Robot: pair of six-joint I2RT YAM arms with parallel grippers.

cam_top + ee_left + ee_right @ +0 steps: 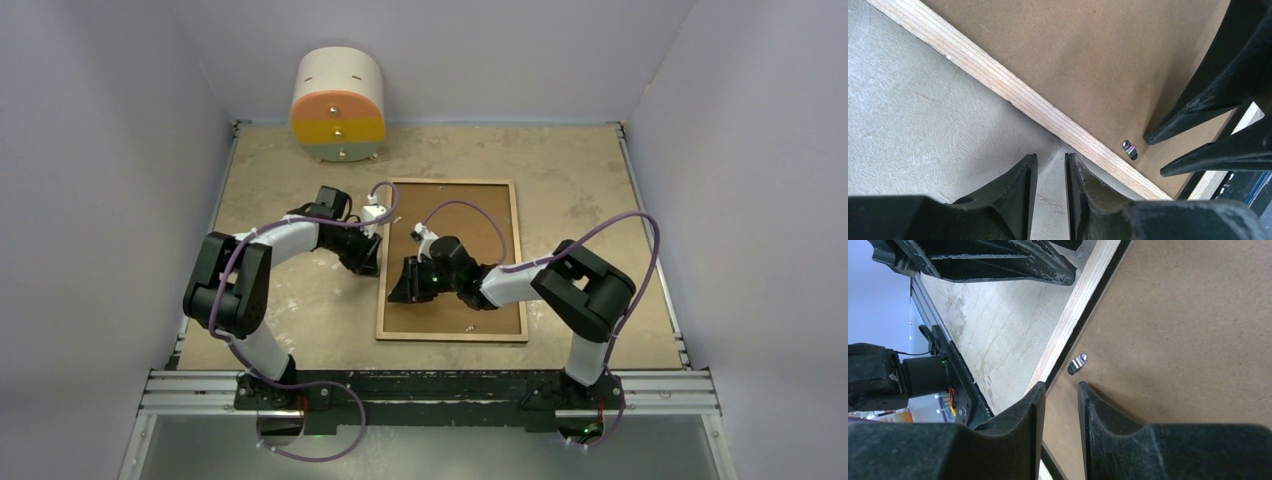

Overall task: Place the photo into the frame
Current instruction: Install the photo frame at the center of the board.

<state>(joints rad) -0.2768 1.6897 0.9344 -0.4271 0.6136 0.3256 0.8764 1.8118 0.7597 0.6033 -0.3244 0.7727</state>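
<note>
The frame [450,182] lies face down on the table [320,320], its light wood back up. A brown backing board [440,318] sits inside the rim and covers the whole opening. The photo does not show in any view. It may lie under the board, but that cannot be told.

Both arms work at the frame's left side. The left end effector [1050,157] hangs over the bare table just beside the wood rim, its fingers a narrow gap apart and gripping nothing. The right end effector [1060,386] is over the inner edge of that rim. One finger is above the wood and the other above the board, and they too stand slightly apart with nothing clamped. A small metal clip [1130,149] sits on the board just inside the rim, near both.

With the board already seated, the task looks far along. The loading seems done, if the photo is indeed under it. What seems left is to fasten the board, probably by turning the clips, and perhaps to flip the frame face up.
</note>
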